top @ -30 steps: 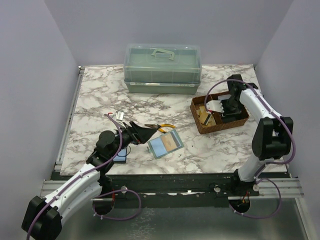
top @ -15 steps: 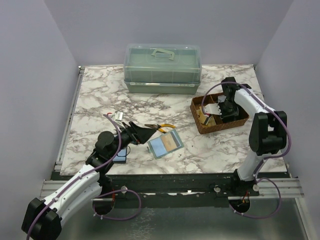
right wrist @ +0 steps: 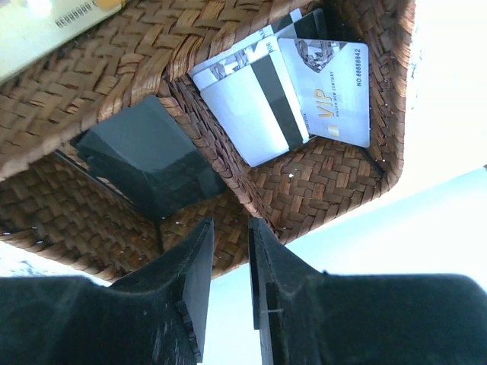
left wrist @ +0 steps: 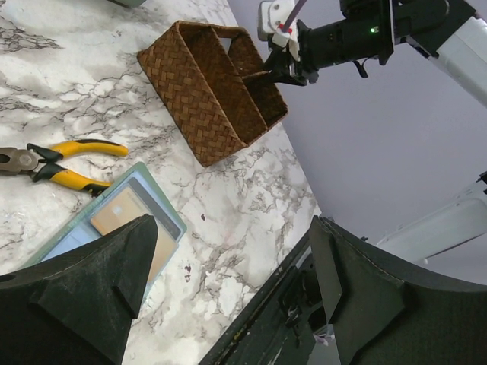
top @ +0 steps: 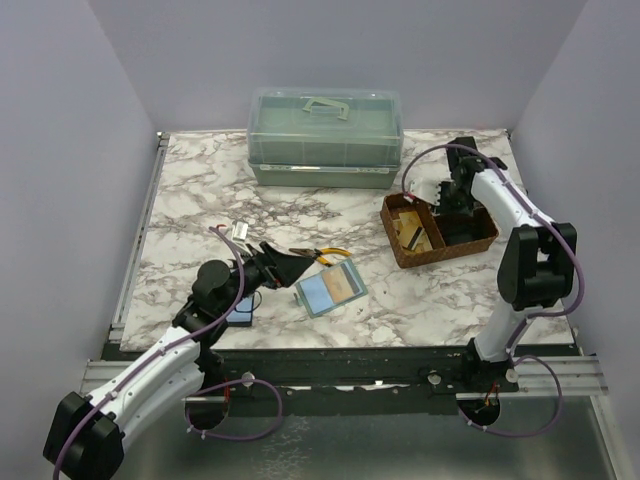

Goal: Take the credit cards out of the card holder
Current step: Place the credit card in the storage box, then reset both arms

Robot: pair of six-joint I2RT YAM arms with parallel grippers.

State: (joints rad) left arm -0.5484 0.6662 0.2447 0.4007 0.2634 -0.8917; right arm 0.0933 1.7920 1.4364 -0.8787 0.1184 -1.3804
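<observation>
Brown wicker makes up the divided tray (top: pixel 440 256) on the marble table (top: pixel 200 190). The right gripper (right wrist: pixel 230 228) hangs just above the tray, its two fingers parted by a narrow gap with nothing between them. In one compartment of the tray lie several overlapping credit cards (right wrist: pixel 323 95), pale ones with a black stripe and one marked VIP. Another pale card (right wrist: pixel 53 26) shows in a neighbouring compartment. Well to the left of the tray, nearer the arm bases, the card holder (top: pixel 327 290) lies flat and open, with a tan card (top: pixel 342 285) and a bluish card (top: pixel 316 294) in its pockets. Yellow-handled pliers (top: pixel 322 255) lie left of the tray too, just beside the holder's far edge. The left gripper (top: pixel 288 268) hovers on the holder's side away from the tray, its claw spread wide and empty. Behind the tray and to its left stands a pale green lidded box (top: pixel 325 135).
</observation>
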